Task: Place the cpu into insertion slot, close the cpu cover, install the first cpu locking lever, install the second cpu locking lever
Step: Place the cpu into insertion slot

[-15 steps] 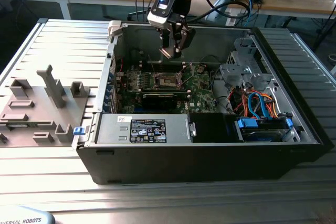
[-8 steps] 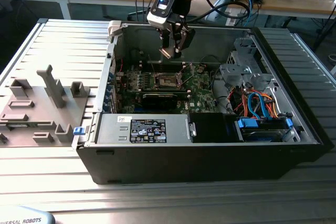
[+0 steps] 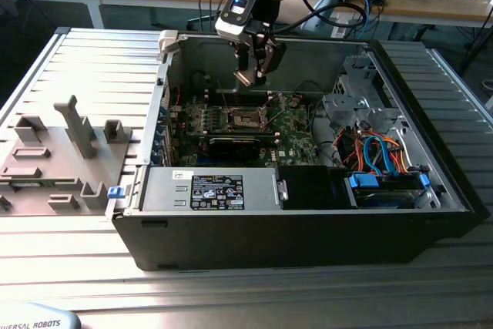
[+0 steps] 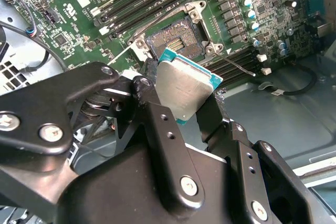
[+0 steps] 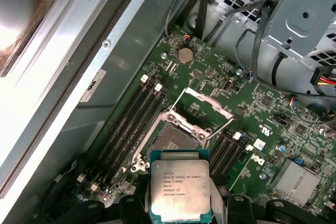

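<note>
Both jaws clamped on cpu [image 4: 186,85] edges, above uncovered insertion slot [image 5: 173,139]; cpu cover [image 5: 208,101] stood tilted up, open.

Even room light sheens the ribbed table [image 3: 231,290]; the computer case [image 3: 293,233] is shadowed inside. In the first wrist view, glare whitens everything past the case wall [image 5: 113,56], and the cpu [image 5: 180,187] gleams.

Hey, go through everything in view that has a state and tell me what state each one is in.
cpu, held in the air, not seated
gripper, shut on the cpu
insertion slot, empty
cpu cover, swung up, open
computer case, side open
</note>
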Robot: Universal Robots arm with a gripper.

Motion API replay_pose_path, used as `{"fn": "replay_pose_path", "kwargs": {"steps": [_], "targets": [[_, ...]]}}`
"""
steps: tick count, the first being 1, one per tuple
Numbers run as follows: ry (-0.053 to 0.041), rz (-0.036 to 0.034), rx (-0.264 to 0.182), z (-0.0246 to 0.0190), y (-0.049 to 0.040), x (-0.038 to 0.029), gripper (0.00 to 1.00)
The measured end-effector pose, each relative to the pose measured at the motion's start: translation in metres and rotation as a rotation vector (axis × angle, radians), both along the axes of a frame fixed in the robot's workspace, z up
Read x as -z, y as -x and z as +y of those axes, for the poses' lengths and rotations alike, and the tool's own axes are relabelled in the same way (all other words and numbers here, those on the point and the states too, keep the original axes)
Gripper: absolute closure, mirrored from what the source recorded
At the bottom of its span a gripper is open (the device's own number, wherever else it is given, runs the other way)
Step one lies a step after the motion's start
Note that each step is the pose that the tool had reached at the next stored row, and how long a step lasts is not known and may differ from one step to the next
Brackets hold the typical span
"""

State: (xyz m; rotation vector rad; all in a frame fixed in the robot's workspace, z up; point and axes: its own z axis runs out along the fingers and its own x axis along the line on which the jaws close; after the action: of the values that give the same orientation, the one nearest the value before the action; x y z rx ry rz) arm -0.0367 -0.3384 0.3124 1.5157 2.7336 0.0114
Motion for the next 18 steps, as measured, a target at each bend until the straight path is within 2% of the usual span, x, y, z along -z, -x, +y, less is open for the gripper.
{"fn": "replay_pose_path", "kwargs": {"steps": [18], "targets": [[-0.0001, 0.0, 0.023, 0.0, 0.0, 0.0008, 0.46]]}}
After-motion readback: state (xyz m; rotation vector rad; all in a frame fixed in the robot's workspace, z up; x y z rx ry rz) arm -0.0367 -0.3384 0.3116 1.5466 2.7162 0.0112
